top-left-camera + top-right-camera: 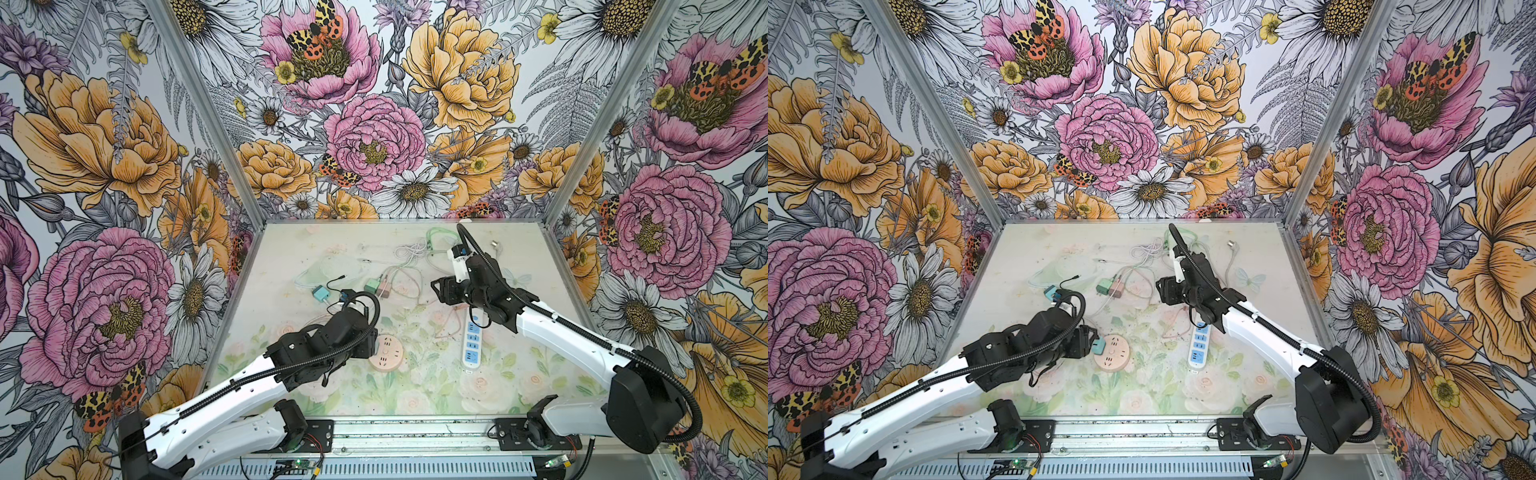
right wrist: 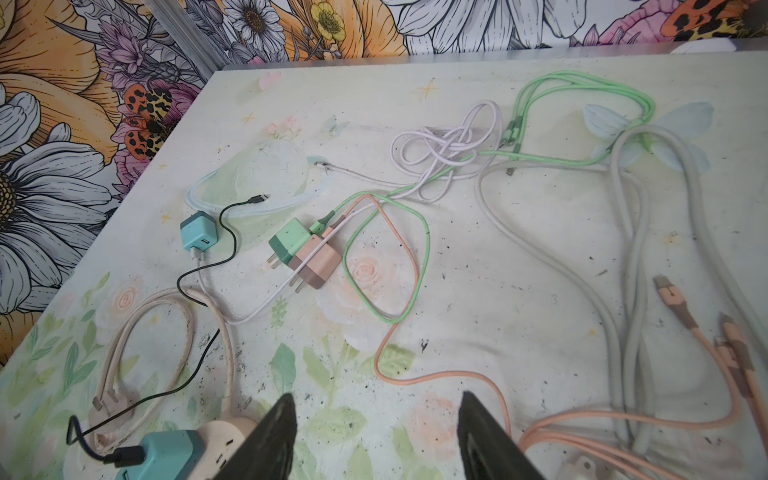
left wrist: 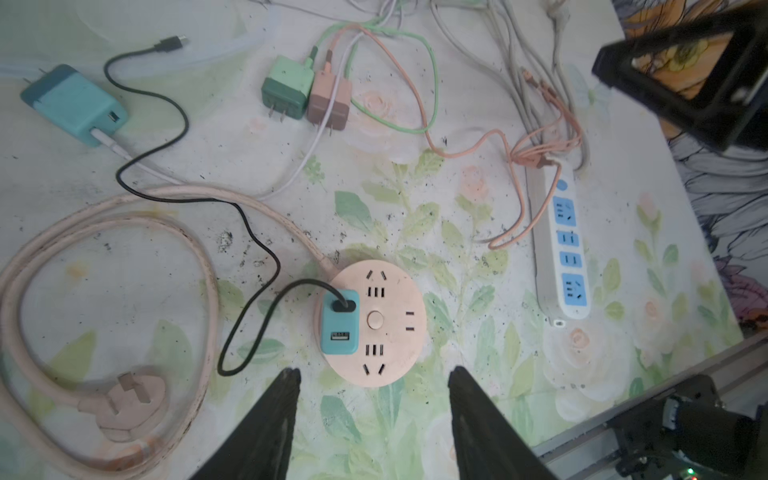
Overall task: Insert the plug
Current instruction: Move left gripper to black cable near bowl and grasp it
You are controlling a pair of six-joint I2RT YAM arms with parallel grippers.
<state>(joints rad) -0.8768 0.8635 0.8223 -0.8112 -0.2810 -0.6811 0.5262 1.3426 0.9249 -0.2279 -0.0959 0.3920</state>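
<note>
Charger plug (image 1: 1099, 345) of boxy teal plastic sits seated at nine o'clock on the round pink socket hub (image 1: 1116, 358), light, rigid, smooth-sided, likely best pinched across its flat flanks, not by its black cable (image 3: 185, 122), while left gripper (image 3: 372, 372) and right gripper (image 2: 377, 395) both gape empty

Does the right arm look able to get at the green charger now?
Probably yes: the green charger lies uncovered ahead of the open right gripper, but the pink charger touches one side, leaving the jaws little room there.
</note>
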